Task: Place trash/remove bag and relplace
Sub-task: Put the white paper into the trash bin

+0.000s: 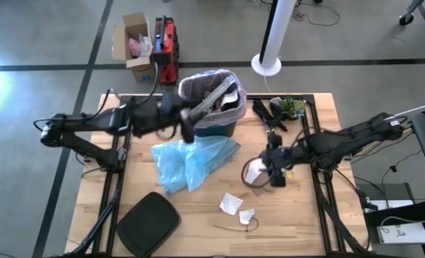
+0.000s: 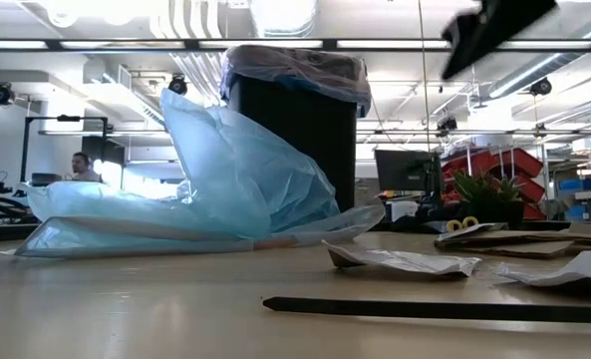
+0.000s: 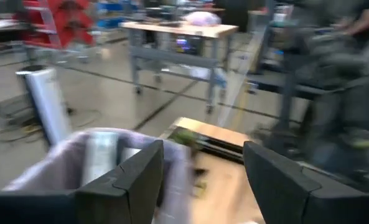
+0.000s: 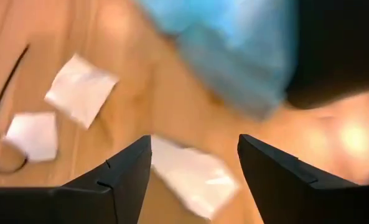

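Observation:
The bag (image 1: 198, 84), a pinkish-white liner, sits in the black bin (image 1: 223, 125) with its top folded over the rim (image 2: 295, 68). My left gripper (image 1: 187, 127) hovers open at the bin's near-left rim, and the liner (image 3: 91, 155) shows beyond its fingers. Trash lies on the table: a white paper piece (image 1: 255, 172) and two white scraps (image 1: 231, 203) (image 1: 247, 214). My right gripper (image 1: 273, 174) hangs open well above the white piece (image 4: 193, 177), fingers slanting down, with nothing between them.
A light blue plastic bag (image 1: 190, 161) lies crumpled in front of the bin. A black lid (image 1: 149, 222) rests near the front-left edge. Black and green clutter (image 1: 280, 111) sits right of the bin. A thin dark strap (image 2: 435, 309) lies near the front.

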Controlling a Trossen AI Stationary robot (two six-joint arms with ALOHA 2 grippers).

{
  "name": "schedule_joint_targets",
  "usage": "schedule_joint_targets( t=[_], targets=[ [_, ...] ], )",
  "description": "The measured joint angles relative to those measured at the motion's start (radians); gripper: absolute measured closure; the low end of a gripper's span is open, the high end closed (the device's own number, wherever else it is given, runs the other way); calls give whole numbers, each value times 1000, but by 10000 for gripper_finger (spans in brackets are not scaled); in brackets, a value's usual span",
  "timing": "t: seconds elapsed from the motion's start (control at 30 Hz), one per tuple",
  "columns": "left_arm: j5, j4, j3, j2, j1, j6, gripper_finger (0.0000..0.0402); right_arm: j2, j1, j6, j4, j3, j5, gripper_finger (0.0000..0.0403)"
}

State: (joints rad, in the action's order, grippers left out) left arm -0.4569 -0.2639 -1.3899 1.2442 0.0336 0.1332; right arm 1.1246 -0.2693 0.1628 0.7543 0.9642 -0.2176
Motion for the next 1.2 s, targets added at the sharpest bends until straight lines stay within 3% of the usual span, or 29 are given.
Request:
schedule_joint_targets(
  t=[0.17,0.37,0.5,0.77,0.9,1.13,1.2],
  targets=[
    [-129,-41,1,-18,161,6,196,65,-5,-111,-95,-161,16,193],
    [-339,-116,1,-23,268,26,190,236,11,-270,-113,-188,26,198],
    [-353,-146,1,-23,278,102,185,347,32,-333,-166,-188,113,188],
    [-354,-173,5,-23,278,142,193,497,72,-238,-262,-178,129,190],
    [-353,-173,5,-23,278,142,200,512,77,-212,-294,-178,190,233],
    [-346,-173,5,-21,278,142,210,466,75,-194,-289,-185,226,379],
    [-346,-172,5,-21,278,142,212,435,74,-189,-267,-183,217,393]
  ],
)
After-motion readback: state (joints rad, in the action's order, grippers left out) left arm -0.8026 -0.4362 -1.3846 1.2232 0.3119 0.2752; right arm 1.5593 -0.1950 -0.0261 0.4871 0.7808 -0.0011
